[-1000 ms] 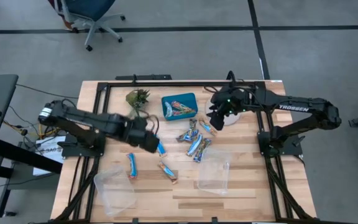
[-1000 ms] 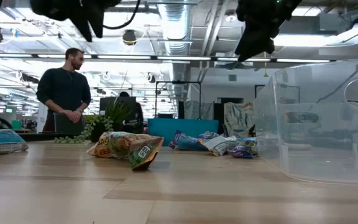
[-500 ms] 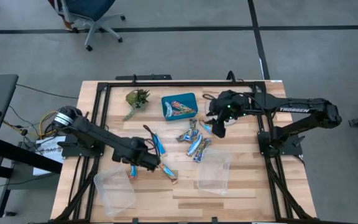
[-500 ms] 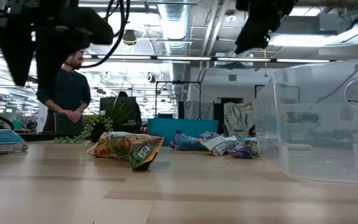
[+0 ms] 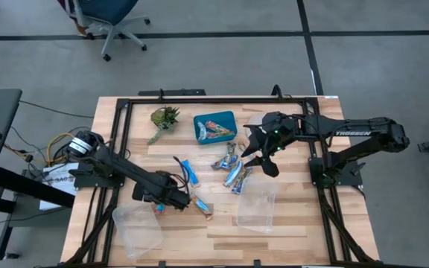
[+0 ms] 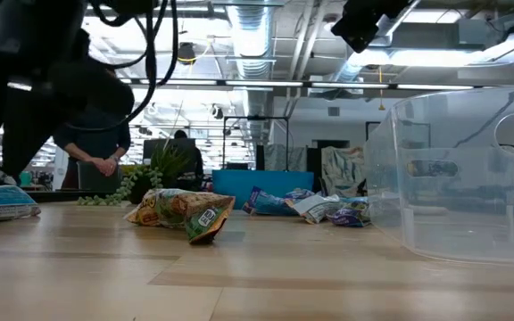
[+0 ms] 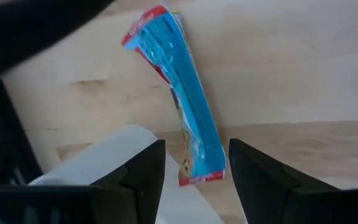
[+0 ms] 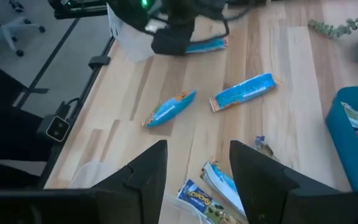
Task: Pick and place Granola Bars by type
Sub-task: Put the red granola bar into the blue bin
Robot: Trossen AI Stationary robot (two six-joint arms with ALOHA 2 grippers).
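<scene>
Several granola bars lie on the wooden table. My left gripper (image 5: pixel 171 201) (image 7: pixel 197 177) hangs open over a bright blue bar (image 5: pixel 157 209) (image 7: pixel 178 102) that lies flat on the wood; its fingers stand on either side of one end of the bar without touching it. A second blue bar (image 5: pixel 191 173) and an orange-blue bar (image 5: pixel 202 207) lie close by. My right gripper (image 5: pixel 268 165) (image 8: pixel 197 174) is open in the air beside a pile of bars (image 5: pixel 234 172). A blue tray (image 5: pixel 214 125) holds more bars.
Two clear plastic containers stand near the table's near edge, one (image 5: pixel 136 227) right beside my left gripper, the other (image 5: pixel 255 205) near the pile. A green spiky plant (image 5: pixel 164 117) lies by the far edge. A person (image 6: pixel 96 134) stands in the room beyond.
My left gripper has swept from the table's middle toward the near edge and come down over the blue bar beside the left clear container. My right gripper has moved from beside the blue tray toward the near edge, alongside the pile. No bar has moved.
</scene>
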